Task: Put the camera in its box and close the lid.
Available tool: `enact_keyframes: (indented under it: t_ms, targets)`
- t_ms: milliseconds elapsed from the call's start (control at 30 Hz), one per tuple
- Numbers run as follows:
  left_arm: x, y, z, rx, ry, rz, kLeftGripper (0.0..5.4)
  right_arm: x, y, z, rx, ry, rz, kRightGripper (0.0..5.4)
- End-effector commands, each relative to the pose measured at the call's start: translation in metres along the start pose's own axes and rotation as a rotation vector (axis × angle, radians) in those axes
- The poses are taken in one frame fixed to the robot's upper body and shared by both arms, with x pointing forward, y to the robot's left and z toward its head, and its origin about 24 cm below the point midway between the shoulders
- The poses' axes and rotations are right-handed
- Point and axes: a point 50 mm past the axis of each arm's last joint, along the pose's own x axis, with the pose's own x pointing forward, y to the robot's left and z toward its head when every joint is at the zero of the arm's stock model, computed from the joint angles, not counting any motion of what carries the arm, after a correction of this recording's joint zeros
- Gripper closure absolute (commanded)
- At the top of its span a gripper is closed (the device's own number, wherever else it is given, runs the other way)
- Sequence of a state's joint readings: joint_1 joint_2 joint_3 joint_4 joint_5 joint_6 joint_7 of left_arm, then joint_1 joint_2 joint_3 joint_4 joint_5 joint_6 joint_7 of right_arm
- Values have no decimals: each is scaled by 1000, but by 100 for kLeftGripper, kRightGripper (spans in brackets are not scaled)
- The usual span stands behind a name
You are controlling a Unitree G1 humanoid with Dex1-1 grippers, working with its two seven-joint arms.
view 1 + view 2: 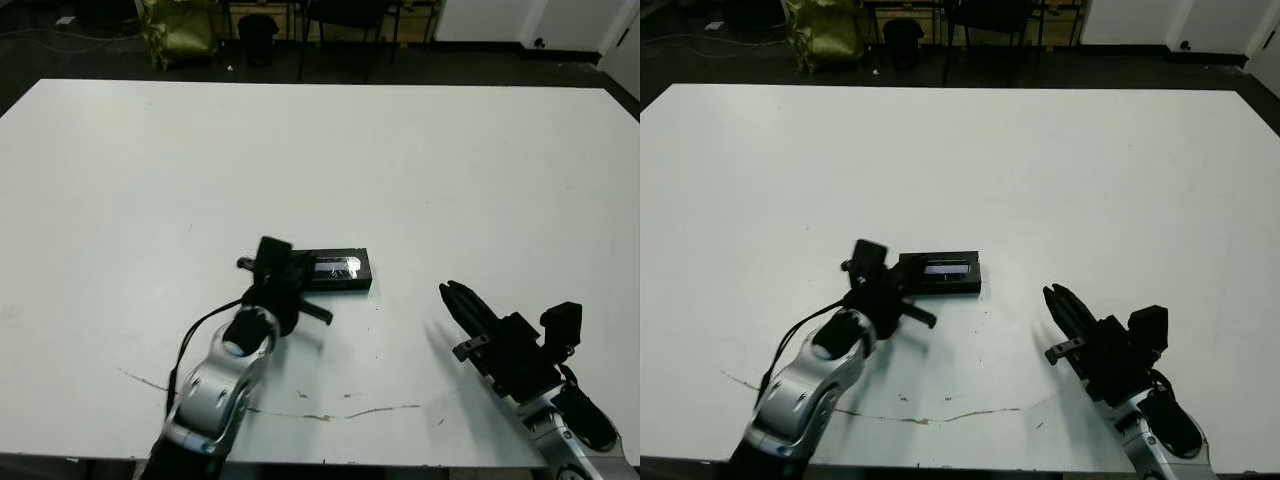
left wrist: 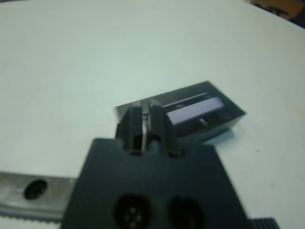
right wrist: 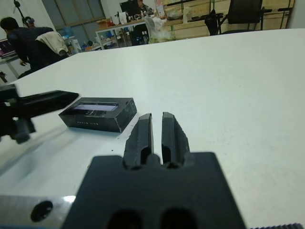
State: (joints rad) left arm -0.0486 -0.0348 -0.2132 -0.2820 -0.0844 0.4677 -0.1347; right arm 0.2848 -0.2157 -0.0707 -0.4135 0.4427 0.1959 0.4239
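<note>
Your left gripper (image 1: pixel 283 262) has its fingers pressed together, tips touching the lid (image 1: pixel 338 268) on the box (image 3: pixel 97 121). Right gripper (image 1: pixel 458 301) is pinched together too, well apart from it.

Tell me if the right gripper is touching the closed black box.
Apart. The left eye view shows bare white table between the right gripper and the box; the right wrist view shows its fingertips short of the box too.

Lab or workshop space. Large white worktop (image 1: pixel 320 150) on dark floor. Beyond far edge: black chair (image 1: pixel 345 20), yellow-green bag (image 1: pixel 180 30), cables on floor. Right wrist view shows background benches (image 3: pixel 119 28) cluttered with equipment, wooden shelving (image 3: pixel 190 19), big windows, seated person (image 3: pixel 28 40) in dark jacket.
</note>
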Motion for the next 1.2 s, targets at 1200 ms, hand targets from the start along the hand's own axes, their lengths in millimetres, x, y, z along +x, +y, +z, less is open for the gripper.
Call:
enact_keyframes:
  t_ms: [1200]
  targets:
    - [-73,75,-23,37,-446,399,537,12,25,8,-186,-79,-363,540]
